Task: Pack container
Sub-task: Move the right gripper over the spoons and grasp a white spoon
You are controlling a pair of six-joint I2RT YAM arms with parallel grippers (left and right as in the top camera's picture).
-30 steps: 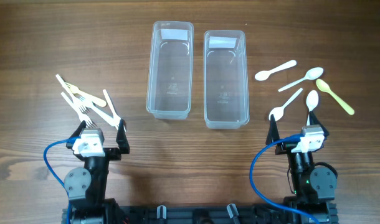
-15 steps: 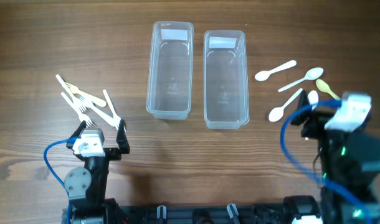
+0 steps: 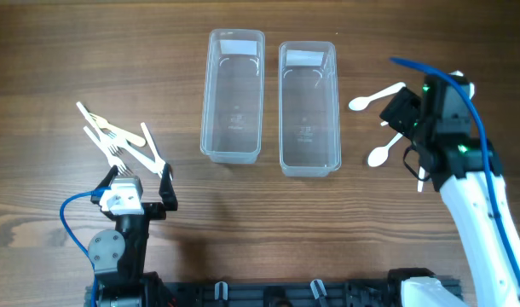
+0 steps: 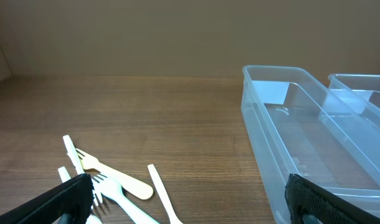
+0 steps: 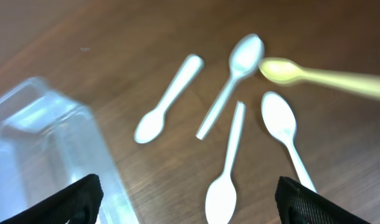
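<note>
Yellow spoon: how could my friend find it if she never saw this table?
Find the two clear boxes in the middle of the wooden table; beside the right one lies a bunch of spoons. The yellow spoon is at the side of the bunch farthest from the boxes. It is the only yellow one among four white spoons.

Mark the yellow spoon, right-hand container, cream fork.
yellow spoon (image 5: pixel 330 78), right wrist view, mid-handle.
right-hand container (image 3: pixel 311 171), overhead view, near rim.
cream fork (image 4: pixel 124 184), left wrist view, handle.
</note>
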